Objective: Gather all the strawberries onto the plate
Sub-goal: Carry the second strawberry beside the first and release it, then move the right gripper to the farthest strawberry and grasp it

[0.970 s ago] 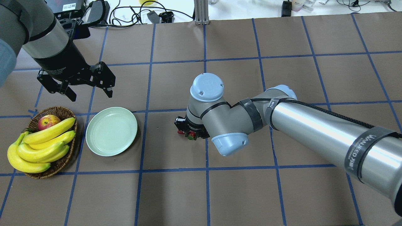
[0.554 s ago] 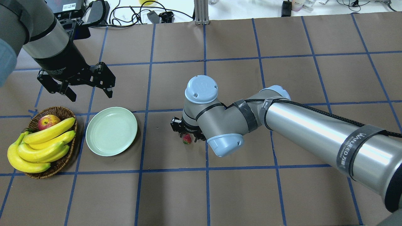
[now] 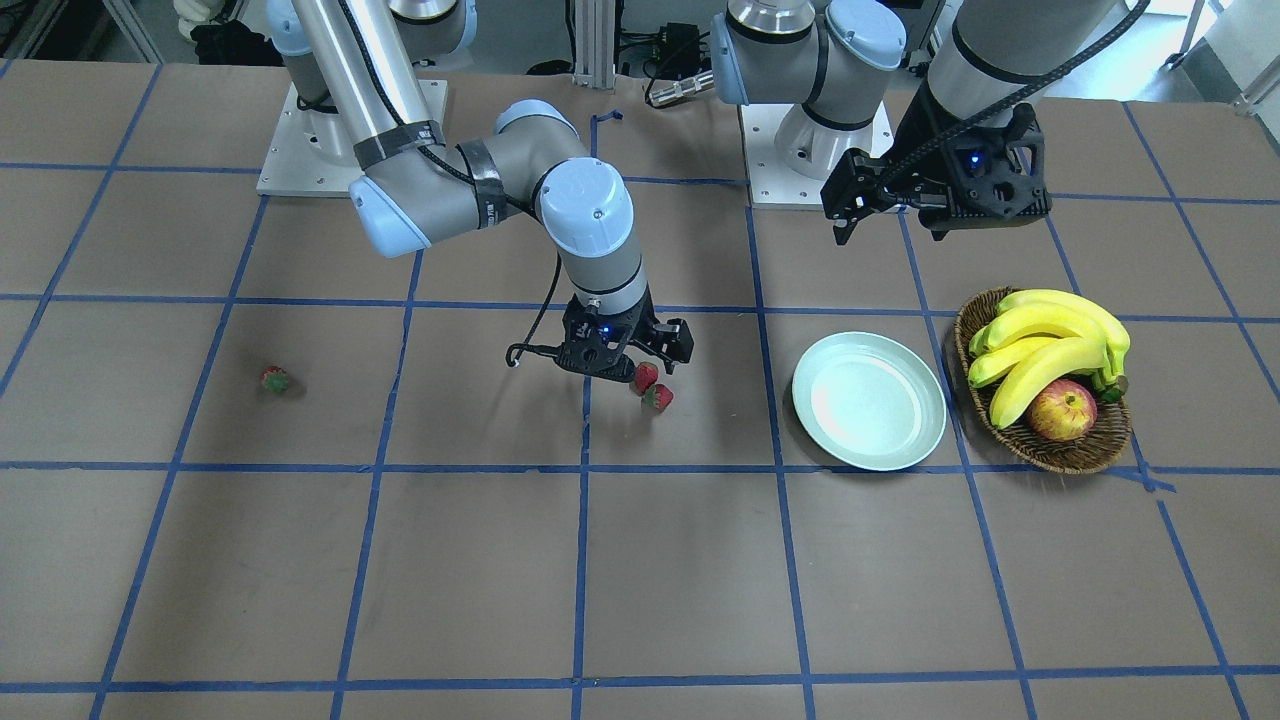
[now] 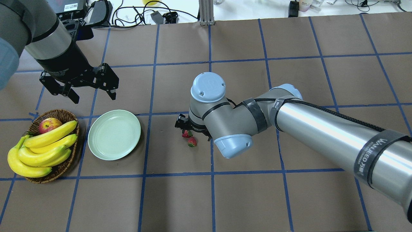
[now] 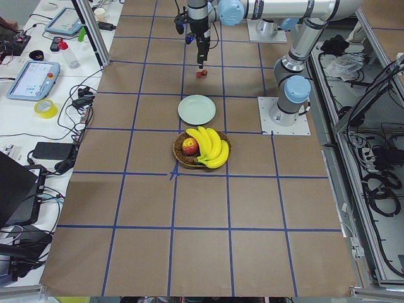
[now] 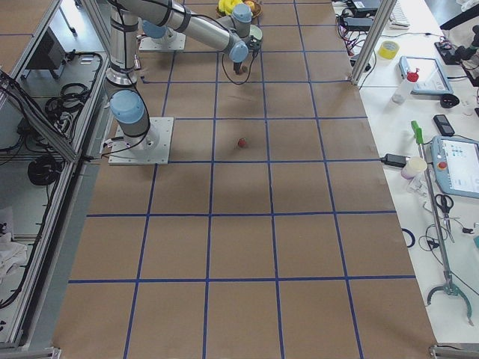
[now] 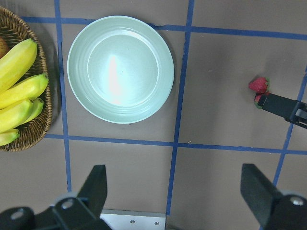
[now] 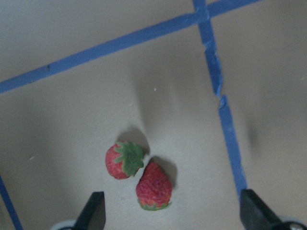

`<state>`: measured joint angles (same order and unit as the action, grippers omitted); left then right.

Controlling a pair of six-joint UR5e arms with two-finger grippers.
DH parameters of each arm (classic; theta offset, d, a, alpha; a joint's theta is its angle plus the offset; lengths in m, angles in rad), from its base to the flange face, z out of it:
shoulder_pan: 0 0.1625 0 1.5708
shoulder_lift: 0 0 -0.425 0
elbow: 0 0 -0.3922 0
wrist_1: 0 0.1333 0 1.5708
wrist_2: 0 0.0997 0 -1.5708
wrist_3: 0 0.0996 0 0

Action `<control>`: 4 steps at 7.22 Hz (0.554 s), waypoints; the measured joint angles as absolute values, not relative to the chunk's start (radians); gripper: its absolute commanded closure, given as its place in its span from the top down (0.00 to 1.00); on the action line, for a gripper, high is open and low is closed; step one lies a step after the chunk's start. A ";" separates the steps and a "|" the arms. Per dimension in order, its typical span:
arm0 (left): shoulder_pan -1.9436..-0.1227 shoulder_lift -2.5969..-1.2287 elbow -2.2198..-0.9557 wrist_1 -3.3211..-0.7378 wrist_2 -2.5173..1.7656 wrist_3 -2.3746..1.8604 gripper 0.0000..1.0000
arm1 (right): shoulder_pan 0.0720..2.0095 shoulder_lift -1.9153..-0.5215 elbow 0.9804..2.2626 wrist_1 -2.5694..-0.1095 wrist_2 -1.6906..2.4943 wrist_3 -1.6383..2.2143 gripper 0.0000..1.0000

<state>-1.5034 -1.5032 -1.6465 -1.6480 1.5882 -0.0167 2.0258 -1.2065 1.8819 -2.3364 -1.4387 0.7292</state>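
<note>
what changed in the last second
The right arm's tool, open, shifted slightly away from the robot's base, uncovering the two small red strawberries with green caps, which lie touching, unheld. The left arm's tool, round pale mint plate and brown wicker fruit basket stayed put.

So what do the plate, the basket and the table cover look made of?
The plate: smooth, pale mint, with a soft glossy highlight; plastic or glazed ceramic, I cannot tell which. The basket: brown wicker, matte, the woven strands show at its rim. The table cover: matte brown, paper-like sheet, gridded with blue tape whose torn edge shows in the right wrist view.
</note>
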 measured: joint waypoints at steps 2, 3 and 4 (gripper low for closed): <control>-1.503 -1.503 -1.651 -1.649 1.589 -0.015 1.00 | 1.914 -1.272 1.898 -2.248 -1.515 0.568 1.00; -1.503 -1.503 -1.656 -1.649 1.589 -0.014 1.00 | 1.836 -1.313 1.919 -2.187 -1.534 0.459 1.00; -1.503 -1.502 -1.660 -1.649 1.589 -0.014 1.00 | 1.762 -1.348 1.954 -2.163 -1.563 0.344 1.00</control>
<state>-1.5033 -1.5019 -1.6603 -1.6491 1.5892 -0.0140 1.7623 -1.3481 1.9540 -2.1629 -1.5625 0.3443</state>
